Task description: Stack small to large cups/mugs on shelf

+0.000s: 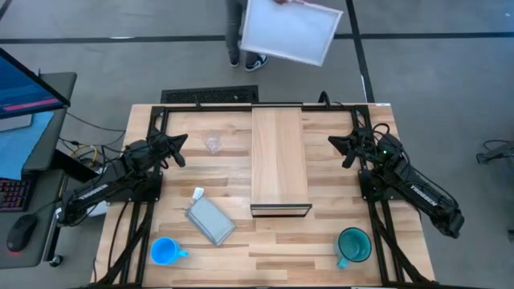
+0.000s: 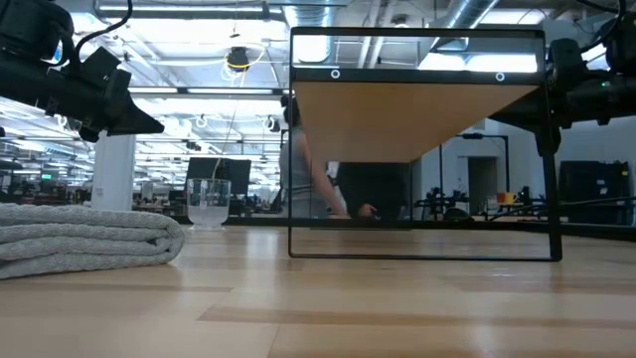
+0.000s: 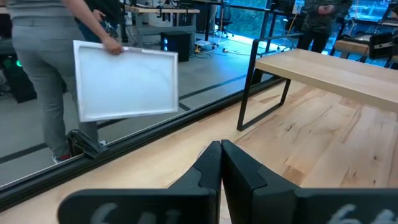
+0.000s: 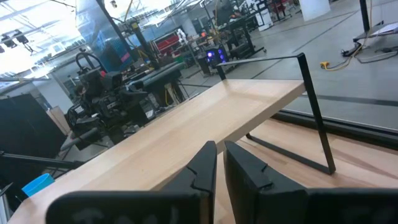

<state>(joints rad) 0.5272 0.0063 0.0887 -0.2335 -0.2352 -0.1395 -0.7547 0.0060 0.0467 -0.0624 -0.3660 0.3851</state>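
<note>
The shelf (image 1: pixel 280 156) stands mid-table, its long axis running from the near edge to the far edge, with nothing on it. The teal mug (image 1: pixel 353 245) sits near the front right, handle pointing left; the blue mug (image 1: pixel 165 251) front left, handle pointing right; the clear glass cup (image 1: pixel 213 144) upright left of the shelf. The left gripper (image 1: pixel 181 149) hovers just beside the glass, fingers pressed together and holding nothing. The right gripper (image 1: pixel 337 152) hangs right of the shelf, slightly open, empty.

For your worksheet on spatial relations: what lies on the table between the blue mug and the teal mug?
In the high view, only bare tabletop lies between the blue mug and the teal mug; the shelf ends just short of that line.
</note>
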